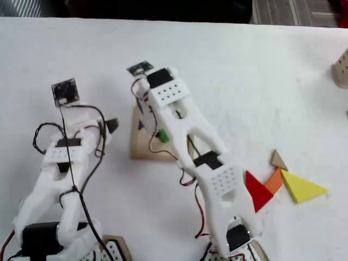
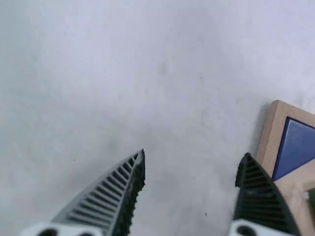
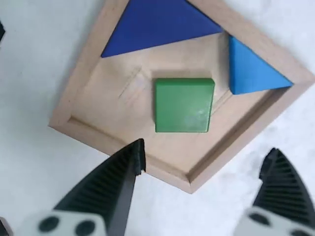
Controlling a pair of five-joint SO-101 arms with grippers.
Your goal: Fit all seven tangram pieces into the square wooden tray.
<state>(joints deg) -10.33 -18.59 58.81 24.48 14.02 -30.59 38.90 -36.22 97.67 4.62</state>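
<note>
1. The right gripper [image 3: 205,153] hangs over a corner of the tray [image 3: 81,71], jaws wide apart and holding nothing.
2. Just beyond its fingertips a green square [image 3: 184,104] lies flat in the tray (mid-floor). A dark blue triangle [image 3: 157,22] and a light blue triangle [image 3: 251,69] sit farther off, against the walls.
3. The left gripper [image 2: 193,157], also spread open, hangs over bare table [image 2: 147,73], with the tray's edge just beside one finger.
4. A red triangle [image 1: 256,190], orange piece [image 1: 273,181], yellow triangle [image 1: 302,186] and tan triangle [image 1: 278,160] cluster on the table, well behind the right gripper.
</note>
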